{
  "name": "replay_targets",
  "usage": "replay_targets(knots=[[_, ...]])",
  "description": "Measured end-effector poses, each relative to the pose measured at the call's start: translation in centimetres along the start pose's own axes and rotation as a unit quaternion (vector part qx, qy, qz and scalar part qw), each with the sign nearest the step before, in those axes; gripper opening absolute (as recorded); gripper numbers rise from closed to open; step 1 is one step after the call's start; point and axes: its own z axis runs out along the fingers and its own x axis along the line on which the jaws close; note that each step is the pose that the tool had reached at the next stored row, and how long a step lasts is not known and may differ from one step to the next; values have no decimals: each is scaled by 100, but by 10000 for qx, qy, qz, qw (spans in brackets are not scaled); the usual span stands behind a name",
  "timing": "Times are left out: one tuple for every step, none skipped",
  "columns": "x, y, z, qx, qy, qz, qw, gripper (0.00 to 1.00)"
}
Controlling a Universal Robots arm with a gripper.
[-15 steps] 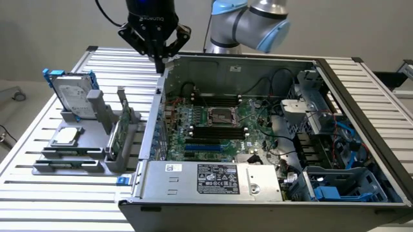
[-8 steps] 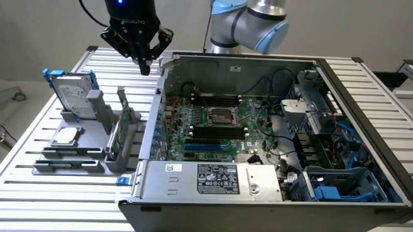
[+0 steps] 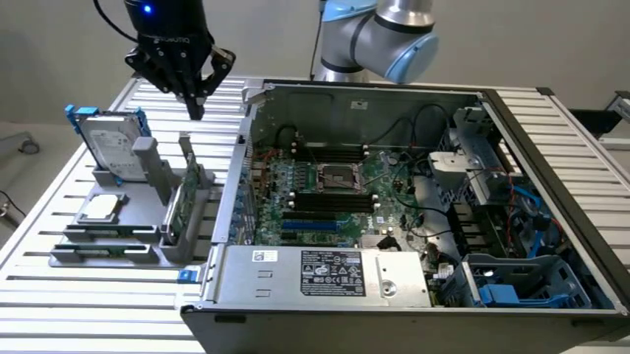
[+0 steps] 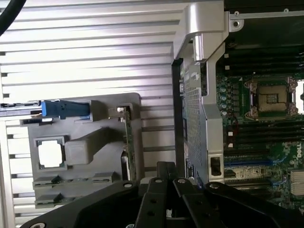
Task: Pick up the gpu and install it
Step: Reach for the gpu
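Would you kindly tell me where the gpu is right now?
The gpu stands on edge in the grey holder on the exterior view's left, between the blue-railed hard drive and the open computer case, with the gripper above it.

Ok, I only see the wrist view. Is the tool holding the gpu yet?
Observer: No. The tool hangs shut and empty above the gpu, not touching it.
Operator: What's hiding past the motherboard?
Observer: A silver power supply with a black label, inside the case.
Operator: Anything blue in there?
Observer: Yes, a blue plastic piece in the corner toward the exterior view's right.
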Motion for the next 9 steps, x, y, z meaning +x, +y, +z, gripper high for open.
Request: replay_targets(knots=[[41,-4,9,4,1,-1,10000,11],[81,-7,18,8,2,0,10000,11],[123,-10,27,12,3,0,10000,11],[163,-13,36,15,4,0,10000,11],[204,-16,46,20,5,-1,10000,11],[243,-20,54,24,6,-2,10000,11],[280,-23,63,28,8,-2,10000,11],[317,-26,71,33,10,-2,10000,11],[348,-28,78,42,12,-2,10000,11]])
